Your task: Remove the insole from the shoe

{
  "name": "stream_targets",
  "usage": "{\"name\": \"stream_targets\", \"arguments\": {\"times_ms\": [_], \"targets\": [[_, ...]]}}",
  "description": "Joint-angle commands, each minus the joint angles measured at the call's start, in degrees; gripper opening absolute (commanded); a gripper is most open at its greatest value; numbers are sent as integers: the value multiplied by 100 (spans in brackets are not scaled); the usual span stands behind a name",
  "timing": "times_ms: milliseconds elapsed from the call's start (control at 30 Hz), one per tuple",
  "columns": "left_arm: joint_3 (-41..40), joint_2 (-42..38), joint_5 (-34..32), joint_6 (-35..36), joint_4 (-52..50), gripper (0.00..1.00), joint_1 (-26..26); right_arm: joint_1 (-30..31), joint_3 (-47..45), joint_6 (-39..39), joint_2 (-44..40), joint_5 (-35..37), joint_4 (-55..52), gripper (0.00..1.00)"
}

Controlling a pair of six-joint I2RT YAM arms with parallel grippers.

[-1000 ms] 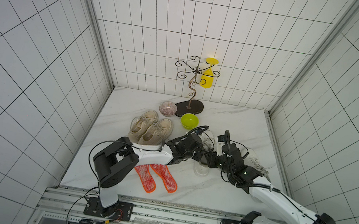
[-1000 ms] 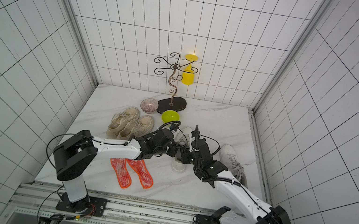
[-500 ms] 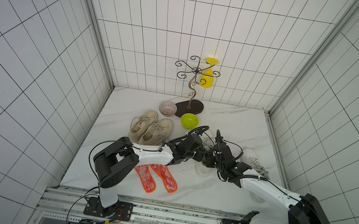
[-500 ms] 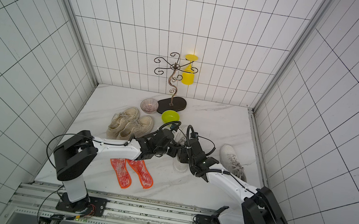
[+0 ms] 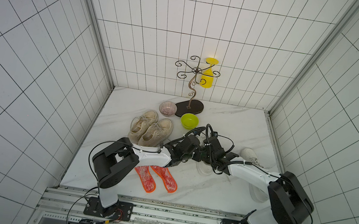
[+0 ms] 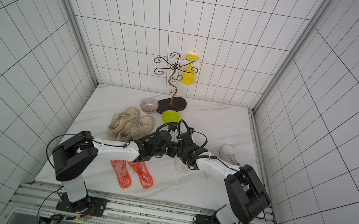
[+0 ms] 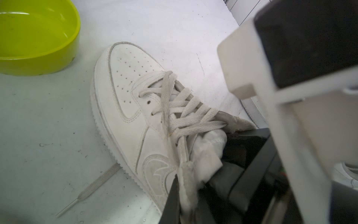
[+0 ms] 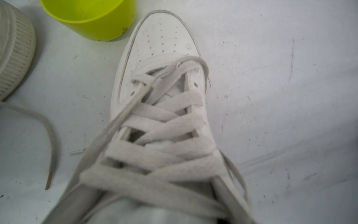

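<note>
The white laced shoe (image 7: 126,93) lies mid-table with its toe toward the green bowl. In both top views only its heel (image 5: 205,170) (image 6: 180,165) shows under the two wrists. My left gripper (image 7: 184,190) is shut on the shoe's collar edge beside the laces. My right gripper (image 5: 205,155) hangs over the shoe's opening, and its dark fingers (image 7: 242,155) reach in behind crumpled white padding (image 7: 211,147). The right wrist view looks down along the laces (image 8: 164,135) and its jaws are out of view. The insole is hidden inside the shoe.
A green bowl (image 5: 189,121) stands just past the toe. Left of it is a beige pair of sneakers (image 5: 149,131). Two orange insoles (image 5: 155,178) lie near the front. A second white shoe (image 5: 250,155) lies at the right. A striped bowl (image 5: 168,108) and a metal stand (image 5: 192,90) are at the back.
My right arm has folded in and carried its gripper leftward, over the shoe's opening beside the left gripper. The left arm holds still on the shoe.
</note>
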Motion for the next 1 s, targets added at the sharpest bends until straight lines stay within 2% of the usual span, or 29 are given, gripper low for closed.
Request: {"name": "stream_targets", "arguments": {"times_ms": [0, 67, 200, 500, 967], "targets": [[-112, -410, 169, -24, 223, 0, -72, -398, 9, 53, 612, 305, -615, 35], [-140, -426, 170, -33, 262, 0, -74, -391, 54, 49, 734, 198, -602, 34], [-171, -429, 120, -53, 260, 0, -66, -398, 24, 13, 697, -124, -468, 22], [-209, -428, -216, -156, 74, 0, 20, -398, -316, -39, -451, -841, 67, 0], [-163, -377, -796, -273, -354, 0, 119, -398, -969, -83, -1671, -2093, 1119, 0]]}}
